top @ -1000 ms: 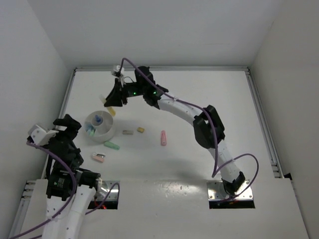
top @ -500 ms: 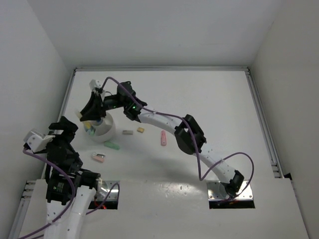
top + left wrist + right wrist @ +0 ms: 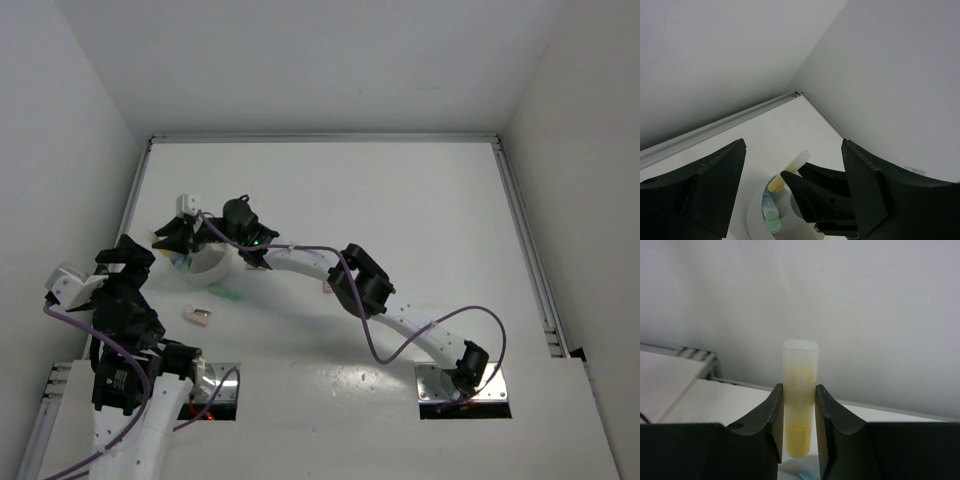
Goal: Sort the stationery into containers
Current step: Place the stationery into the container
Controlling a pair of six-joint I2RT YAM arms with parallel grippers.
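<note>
My right gripper (image 3: 799,415) is shut on a stubby yellow marker (image 3: 799,400), which stands upright between its fingers. In the top view the right gripper (image 3: 172,238) reaches far left and hangs over the left rim of the small white bowl (image 3: 213,263). The left wrist view shows the yellow marker (image 3: 790,170) tilted just above the bowl (image 3: 756,216), where a blue and a green marker (image 3: 771,219) lie. My left gripper (image 3: 795,190) is open and empty, just near-left of the bowl (image 3: 128,255). On the table lie a green marker (image 3: 224,292) and a small pink thing with a metal part.
The right arm's forearm (image 3: 300,262) stretches across the table to the right of the bowl and hides the small items there. A pink marker (image 3: 326,286) peeks out beside its elbow. The left wall (image 3: 100,180) and the table's rail (image 3: 715,127) are close.
The right arm has swung left and down from the back of the table, carrying the yellow marker over the bowl. The left arm has shifted slightly.
</note>
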